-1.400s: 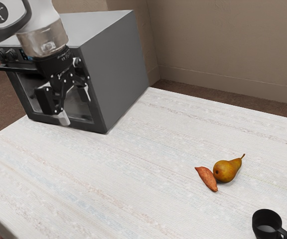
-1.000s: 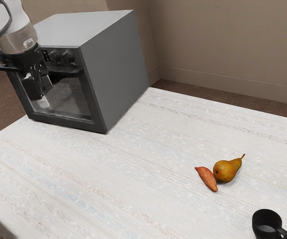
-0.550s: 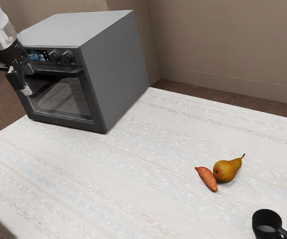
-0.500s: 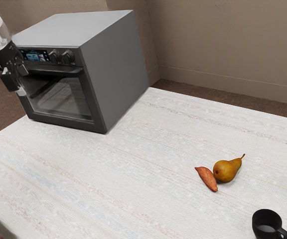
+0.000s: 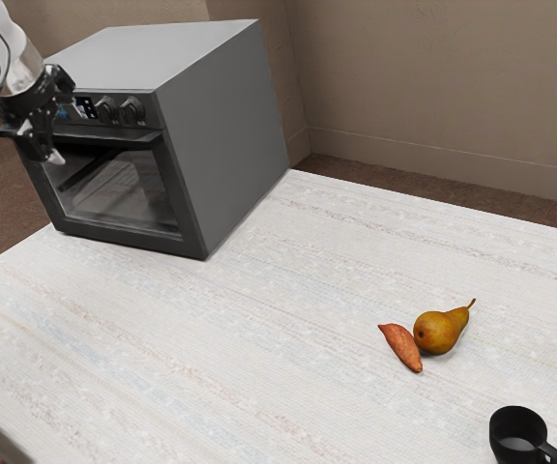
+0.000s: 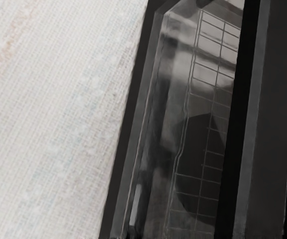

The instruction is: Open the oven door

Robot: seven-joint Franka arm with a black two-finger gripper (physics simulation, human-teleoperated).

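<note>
Gripper (image 5: 48,151): mine, tilted, in front of the oven's face, over toward the exterior view's left; I cannot tell whether it is wide or narrow
Oven door (image 5: 178,184): shut, its front facing my gripper; in the exterior view I overlap its upper corner on that view's left
Handle (image 5: 119,139): a dark bar across the top of the door, its one end just by my gripper in the exterior view; whether I touch it I cannot tell
Window (image 6: 183,124): right before my wrist camera, in the door below the handle, with a wire rack (image 6: 213,94) behind the glass
Oven (image 5: 230,126): a dark grey box standing on the table (image 5: 259,329), upright
Knobs (image 5: 130,111): above the handle, beside the display (image 5: 84,107), which I partly cover
Pear (image 5: 440,332): on the table, well apart from me, just beside the sweet potato (image 5: 401,348)
Mug (image 5: 518,433): black, also well apart from me, near the exterior view's lower right corner
</note>
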